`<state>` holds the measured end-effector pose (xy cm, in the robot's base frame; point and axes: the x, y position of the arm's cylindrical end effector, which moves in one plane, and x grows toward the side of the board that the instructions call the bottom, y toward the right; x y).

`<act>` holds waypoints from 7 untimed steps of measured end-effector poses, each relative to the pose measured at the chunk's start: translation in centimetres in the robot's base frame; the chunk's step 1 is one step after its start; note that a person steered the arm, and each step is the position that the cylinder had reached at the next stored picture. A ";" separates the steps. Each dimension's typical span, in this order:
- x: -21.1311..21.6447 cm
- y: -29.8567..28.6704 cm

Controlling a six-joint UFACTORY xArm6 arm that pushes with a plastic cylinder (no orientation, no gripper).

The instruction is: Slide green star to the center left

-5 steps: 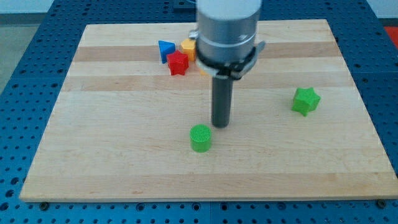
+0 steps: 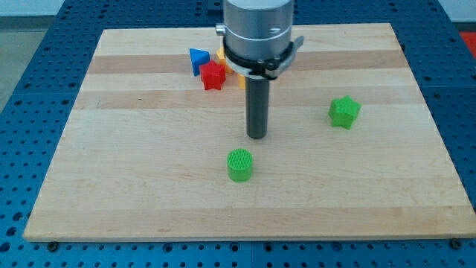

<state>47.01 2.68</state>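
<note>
Your tip (image 2: 256, 136) sits on the board (image 2: 111, 186) near the middle, touching no block. You have no gripper here, just a straight dark rod (image 2: 257, 104), so nothing is grasped or clenched.

Green star (image 2: 344, 112) lies on the view's right half, about level with the rod's lower part, well apart from your tip to its right. It rests flat on the wood, alone, no block near it.

Green cylinder (image 2: 240, 164) stands below your tip and slightly to the view's left, near but not touching.

Cluster at the view's top, left of the arm's housing (image 2: 259, 33): blue block (image 2: 198, 59), looks like a wedge or triangle; red star (image 2: 213, 75) just below and right of it, touching or nearly so, can't tell which. Yellow block (image 2: 222, 54) peeks out just right of blue, mostly hidden by the housing, shape unclear. An orange sliver (image 2: 242, 80) shows beside the rod's top, right of the red star; shape not readable.

Centre left of the board shows only wood grain. Board sits on a blue perforated table (image 2: 30, 82).
</note>
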 end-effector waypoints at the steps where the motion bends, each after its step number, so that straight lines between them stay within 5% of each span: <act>1: 1.4 5.4; 3: -0.5 19.5; 4: -4.6 18.3; 5: -4.2 9.5; 7: 4.0 7.3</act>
<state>50.98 9.99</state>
